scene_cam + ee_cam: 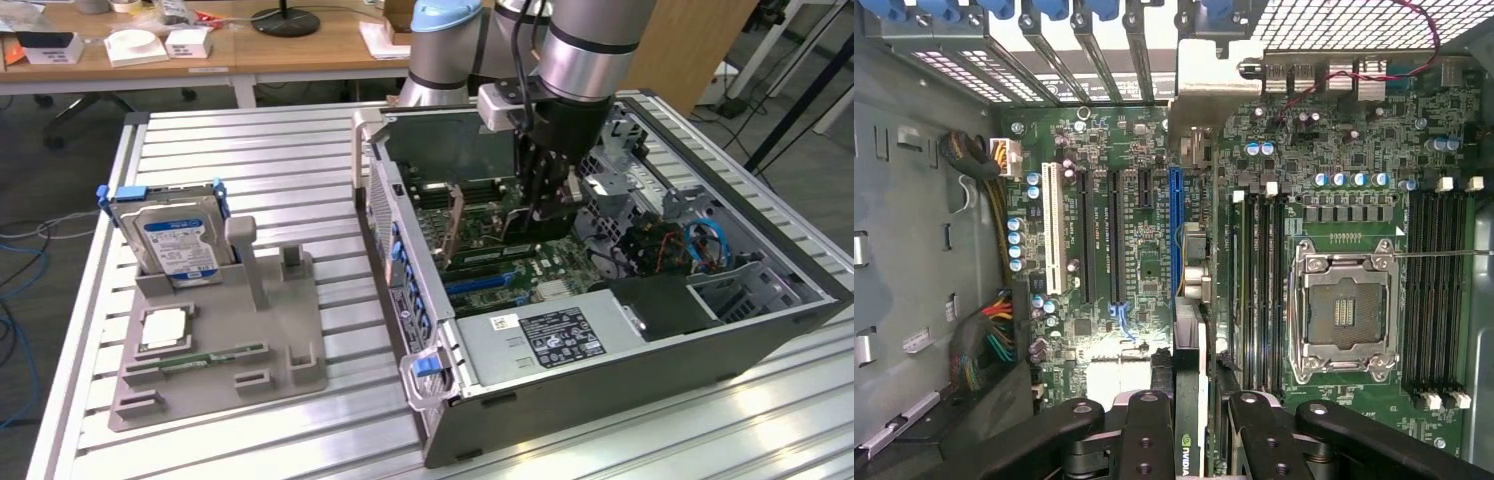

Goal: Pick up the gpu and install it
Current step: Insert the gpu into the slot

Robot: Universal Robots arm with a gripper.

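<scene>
The robot's black metal claw (1189, 425) is squeezed shut on the thin flat gpu card (1189, 400), one finger on each side. The card has a green board, a black cover and a little logo by the claw's fingers (1145, 435). It stands on its edge, hanging straight down from the claw, inside the open grey metal computer case (587, 395).

Right under the claw lies the big green motherboard (1144, 250), bumpy with tiny parts. The long blue slot (1176, 215) sits just ahead of the card's edge, with black slots and a white slot (1050, 235) off to one side of it. On the claw's other side is the shiny square metal chip socket (1346, 312).

The card looks hard and slippery. If it tilts in the claw, its edge could miss the slot and scrape the small parts. Pushing while crooked could bend it.
</scene>
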